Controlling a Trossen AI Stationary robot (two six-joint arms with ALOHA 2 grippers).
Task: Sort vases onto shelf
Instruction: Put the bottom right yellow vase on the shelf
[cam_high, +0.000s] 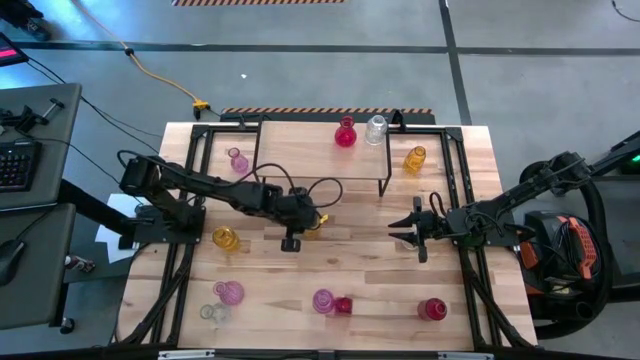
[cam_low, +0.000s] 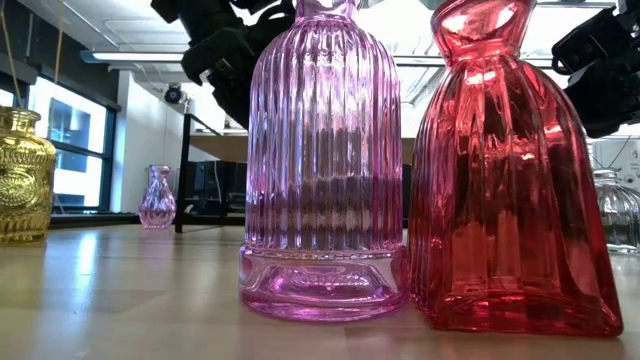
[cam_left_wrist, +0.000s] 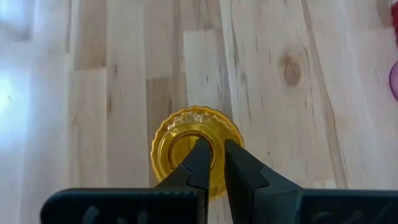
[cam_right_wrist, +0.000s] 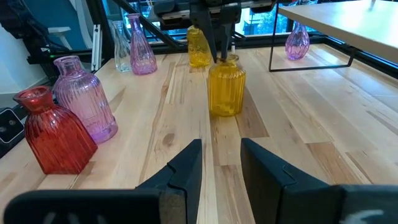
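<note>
Table: light wood (cam_high: 370, 265), shelf (cam_high: 310, 160) at far edge
Left hand (cam_left_wrist: 213, 155): pinching rim of yellow vase (cam_left_wrist: 198, 149), table centre
Right hand (cam_right_wrist: 221, 163): spread, empty, toward right edge

Bare tabletop (cam_high: 370, 265) between the two arms: open lane mid-table. Shelf (cam_high: 300, 150) board free on its left half; red vase (cam_high: 345, 133) and clear vase (cam_high: 376, 130) crowd the right end. Front edge blocked by pink vase (cam_high: 323, 301) touching a red one (cam_high: 343, 305).
</note>
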